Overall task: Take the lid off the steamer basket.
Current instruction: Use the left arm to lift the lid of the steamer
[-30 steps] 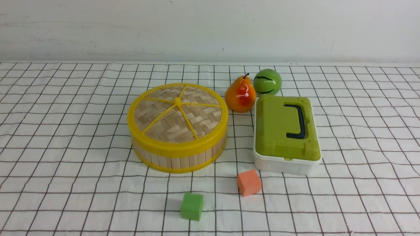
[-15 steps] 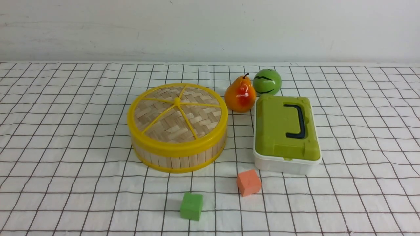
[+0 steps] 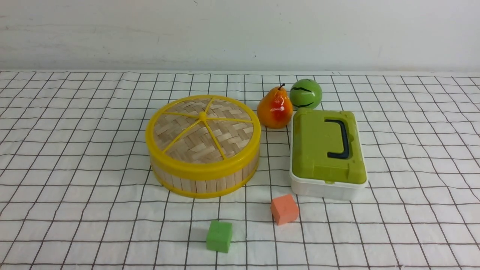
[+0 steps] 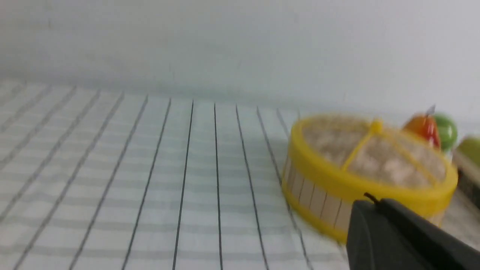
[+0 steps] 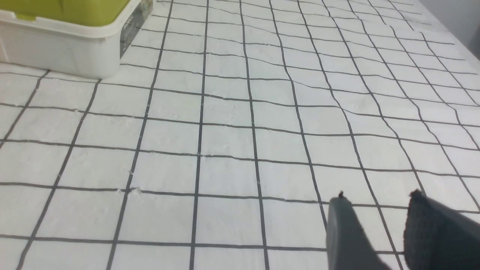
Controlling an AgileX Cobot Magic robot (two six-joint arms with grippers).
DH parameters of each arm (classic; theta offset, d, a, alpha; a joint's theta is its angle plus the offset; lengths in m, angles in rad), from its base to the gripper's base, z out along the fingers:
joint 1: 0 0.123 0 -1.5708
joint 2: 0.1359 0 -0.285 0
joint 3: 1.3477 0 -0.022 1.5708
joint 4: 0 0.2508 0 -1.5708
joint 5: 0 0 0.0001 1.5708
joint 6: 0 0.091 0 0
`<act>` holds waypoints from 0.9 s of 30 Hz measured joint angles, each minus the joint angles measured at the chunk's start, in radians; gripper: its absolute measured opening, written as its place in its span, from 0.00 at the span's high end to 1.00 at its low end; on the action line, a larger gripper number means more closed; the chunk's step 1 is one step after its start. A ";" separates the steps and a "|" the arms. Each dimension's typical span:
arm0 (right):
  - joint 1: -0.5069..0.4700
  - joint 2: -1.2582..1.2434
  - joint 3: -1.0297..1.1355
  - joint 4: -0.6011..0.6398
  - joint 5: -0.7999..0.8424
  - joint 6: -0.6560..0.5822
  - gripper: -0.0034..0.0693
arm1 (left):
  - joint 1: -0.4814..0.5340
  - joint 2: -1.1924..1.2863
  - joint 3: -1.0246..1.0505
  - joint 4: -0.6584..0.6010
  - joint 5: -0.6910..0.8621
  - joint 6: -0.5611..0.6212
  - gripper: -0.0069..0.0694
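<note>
Fingers together and nothing between them, the left gripper (image 4: 371, 198) shows at the edge of its wrist view, touching nothing; the right gripper (image 5: 377, 195) has its fingers a little apart, with only bare cloth seen through the gap, and it holds nothing

On the bench (image 3: 93, 210), left of centre in the front view, the lid (image 3: 176, 138) lies flat and face up on the steamer basket (image 3: 206, 185), its yellow rim around the top and its hub pointing straight up; being round, neither has a long axis, and the basket sits upright

To the right of them stands a white box (image 3: 322, 190) with a green top (image 3: 315, 146), its long axis running from near to far, and behind that are a pear (image 3: 275, 108) and a green ball (image 3: 305, 93). Nearer the camera lie an orange block (image 3: 284, 209) and a green block (image 3: 219, 236)
</note>
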 joint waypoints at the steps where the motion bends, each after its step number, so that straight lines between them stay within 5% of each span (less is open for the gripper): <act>1: 0.000 0.000 0.000 0.000 0.000 0.000 0.62 | 0.000 0.000 0.000 0.000 -0.081 0.000 0.92; 6: 0.000 0.000 0.000 0.000 0.000 0.000 0.62 | 0.000 0.000 0.000 -0.006 -0.293 -0.027 0.92; 12: 0.000 0.000 0.000 0.000 0.000 0.000 0.62 | 0.000 0.000 -0.032 -0.037 -0.470 -0.341 0.92; 17: 0.000 0.000 0.000 0.000 0.000 0.000 0.62 | 0.000 0.046 -0.268 -0.044 -0.180 -0.409 0.92; 21: 0.000 0.000 0.000 0.000 0.000 0.000 0.62 | 0.000 0.341 -0.599 -0.046 0.241 -0.393 0.92; 27: 0.000 0.000 0.000 0.000 0.000 0.000 0.62 | 0.000 0.738 -0.815 -0.046 0.415 -0.351 0.92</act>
